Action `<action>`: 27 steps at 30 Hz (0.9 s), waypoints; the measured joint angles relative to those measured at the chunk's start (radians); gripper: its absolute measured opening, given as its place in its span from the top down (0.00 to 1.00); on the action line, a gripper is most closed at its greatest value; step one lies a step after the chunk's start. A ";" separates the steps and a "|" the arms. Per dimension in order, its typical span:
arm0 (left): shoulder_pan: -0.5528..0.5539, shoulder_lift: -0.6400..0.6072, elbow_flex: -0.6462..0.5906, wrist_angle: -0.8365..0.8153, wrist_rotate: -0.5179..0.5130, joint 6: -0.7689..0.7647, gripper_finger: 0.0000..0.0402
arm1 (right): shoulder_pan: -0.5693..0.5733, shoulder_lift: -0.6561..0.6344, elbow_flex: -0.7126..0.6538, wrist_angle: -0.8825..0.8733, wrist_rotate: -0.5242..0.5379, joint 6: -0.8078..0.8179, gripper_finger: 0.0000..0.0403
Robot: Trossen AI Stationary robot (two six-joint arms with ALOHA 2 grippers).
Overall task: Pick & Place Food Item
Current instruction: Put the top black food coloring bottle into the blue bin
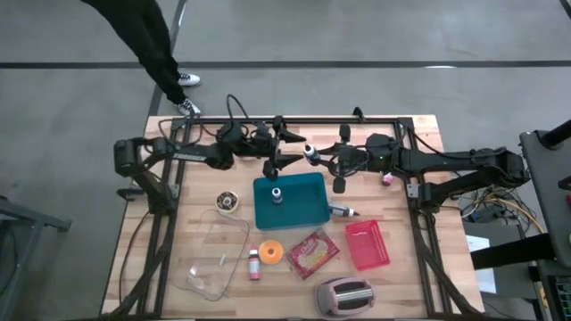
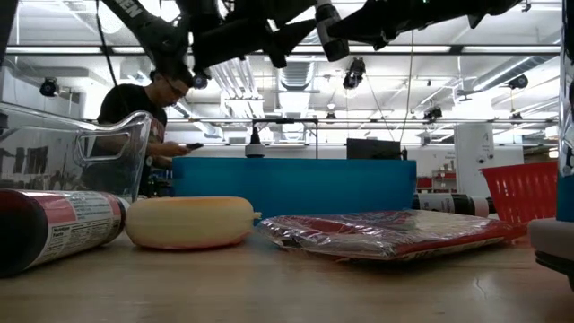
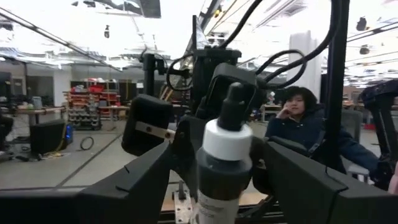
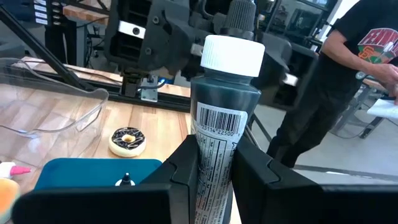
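R gripper [image 4: 211,171] clamped on bottle [image 4: 222,118], upright; L gripper [image 1: 278,147] jaws wide, just beside; tray [image 1: 308,212] below me.

**Count of items on and above the table**

Two dark robot arms reach over the table. One dark bottle with a white cap [image 4: 219,118] is raised between them. One teal rectangular plastic tray [image 1: 290,201] holds one small dark bottle [image 1: 277,193]. One chocolate-iced doughnut [image 1: 228,202], one clear plastic container [image 1: 212,257], one orange round piece [image 1: 271,251], one small pink-capped bottle [image 1: 254,265], one red wrapped packet [image 1: 311,252], one red plastic mesh basket [image 1: 368,245] and one silver toaster [image 1: 343,296] lie around it. One small pink item [image 1: 387,178] sits near the right arm. Two people [image 2: 139,112] [image 3: 305,127] show in the room.
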 joint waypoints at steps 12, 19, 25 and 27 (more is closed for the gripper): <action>-0.003 0.072 0.113 -0.010 0.052 -0.019 0.35 | -0.002 0.000 0.000 -0.002 0.002 0.011 0.85; -0.004 0.115 0.143 -0.014 0.052 -0.024 0.35 | -0.002 0.000 0.000 -0.003 0.003 0.022 0.85; -0.005 0.118 0.148 -0.014 0.051 -0.027 0.35 | -0.002 0.000 0.000 -0.004 0.003 0.027 0.87; -0.005 0.118 0.148 -0.013 0.051 -0.027 0.36 | -0.002 0.000 0.000 -0.004 0.003 0.027 0.87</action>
